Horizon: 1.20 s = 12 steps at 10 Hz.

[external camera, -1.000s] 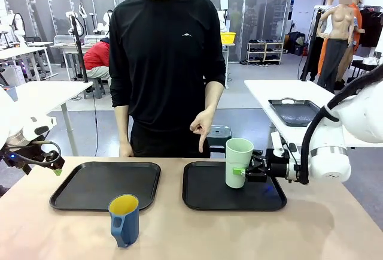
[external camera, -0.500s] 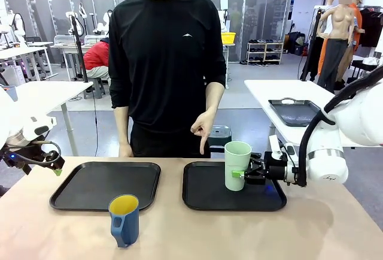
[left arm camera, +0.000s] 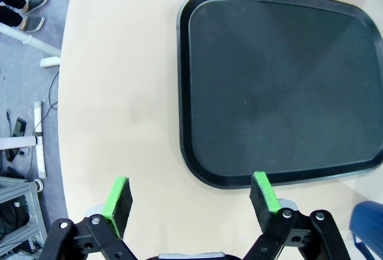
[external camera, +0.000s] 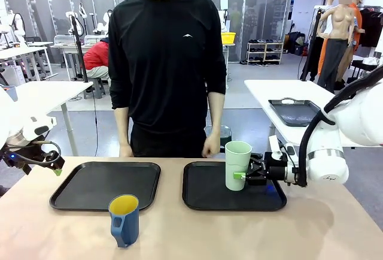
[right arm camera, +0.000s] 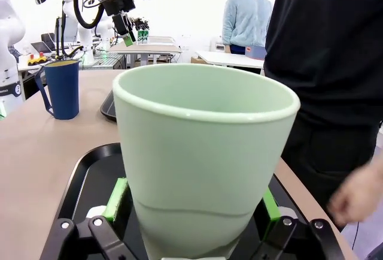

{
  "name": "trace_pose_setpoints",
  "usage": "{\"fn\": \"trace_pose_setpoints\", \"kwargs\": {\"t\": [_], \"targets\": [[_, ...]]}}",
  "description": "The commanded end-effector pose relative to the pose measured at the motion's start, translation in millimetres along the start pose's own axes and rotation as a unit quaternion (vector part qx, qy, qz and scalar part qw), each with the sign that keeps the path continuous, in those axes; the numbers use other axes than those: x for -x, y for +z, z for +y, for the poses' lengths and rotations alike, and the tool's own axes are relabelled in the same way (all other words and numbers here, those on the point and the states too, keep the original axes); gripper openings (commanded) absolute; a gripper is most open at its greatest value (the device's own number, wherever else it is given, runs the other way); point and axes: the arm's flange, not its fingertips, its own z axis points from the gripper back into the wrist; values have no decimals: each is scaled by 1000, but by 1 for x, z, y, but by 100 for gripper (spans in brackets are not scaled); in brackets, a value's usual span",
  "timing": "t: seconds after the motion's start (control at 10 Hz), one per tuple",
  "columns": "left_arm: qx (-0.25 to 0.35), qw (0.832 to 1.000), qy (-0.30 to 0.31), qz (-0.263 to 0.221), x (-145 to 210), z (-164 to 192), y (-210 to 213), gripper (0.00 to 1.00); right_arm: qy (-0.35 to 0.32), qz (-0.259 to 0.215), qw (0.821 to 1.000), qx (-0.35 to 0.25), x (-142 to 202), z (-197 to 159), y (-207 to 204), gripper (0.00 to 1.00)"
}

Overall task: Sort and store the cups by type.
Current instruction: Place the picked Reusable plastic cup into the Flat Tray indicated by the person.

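Front view: the person's hand point(external camera: 210, 146) has dropped from pointing at the right tray point(external camera: 206, 199) to the far edge of the counter point(external camera: 299, 230). The right gripper point(external camera: 242, 175) has lowered the tumbler point(external camera: 238, 158) onto that tray, jaws open around it. The blue cup point(external camera: 124, 219) stands on the counter before the left tray point(external camera: 72, 191).

Left wrist view: the left gripper point(left arm camera: 191, 191) hovers by the left tray's edge, jaws wide apart and empty.

Right wrist view: the pads point(right arm camera: 116, 199) sit either side of the tumbler's base. It looks sorted and already released; the blue cup remains to be done.
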Motion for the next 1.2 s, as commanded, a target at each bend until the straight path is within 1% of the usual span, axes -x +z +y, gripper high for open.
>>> {"fn": "trace_pose_setpoints", "kwargs": {"t": [0.0,0.4,1.1], "targets": [[0,1000,1,1,0,1,-1,100,-17,13,1000,6,-6,-1,-2,100],[0,1000,1,1,0,1,-1,100,-36,29,999,6,-13,0,13,100],[0,1000,1,1,0,1,-1,100,-54,43,997,24,-12,11,63,100]]}}
